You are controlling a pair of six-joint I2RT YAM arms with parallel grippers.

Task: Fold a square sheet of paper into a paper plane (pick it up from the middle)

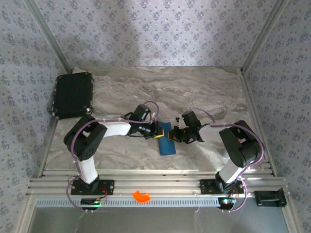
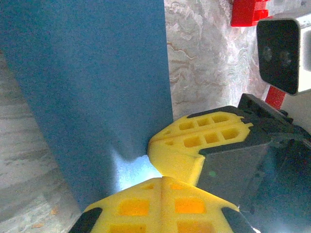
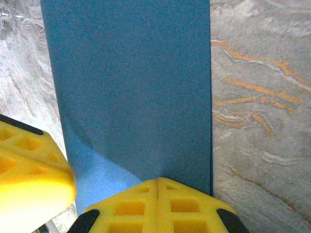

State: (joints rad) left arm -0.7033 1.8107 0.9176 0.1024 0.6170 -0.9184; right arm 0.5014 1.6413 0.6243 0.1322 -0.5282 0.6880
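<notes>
The square sheet of paper (image 1: pixel 167 141) is dark blue and lies folded into a narrow strip at the middle of the marble table (image 1: pixel 194 92). My left gripper (image 1: pixel 158 132) meets it near the middle of its length from the left, and my right gripper (image 1: pixel 173 135) meets it from the right. In the left wrist view the left gripper (image 2: pixel 163 177) has its yellow jaws pressed together at the edge of the paper (image 2: pixel 97 87), which lifts a little there. In the right wrist view the right gripper (image 3: pixel 158 180) is shut near the middle of the paper's length. The two grippers' tips almost touch.
A black rectangular case (image 1: pixel 73 95) lies at the far left corner. An orange curved piece (image 1: pixel 141 196) sits on the rail at the near edge. Patterned walls close in three sides.
</notes>
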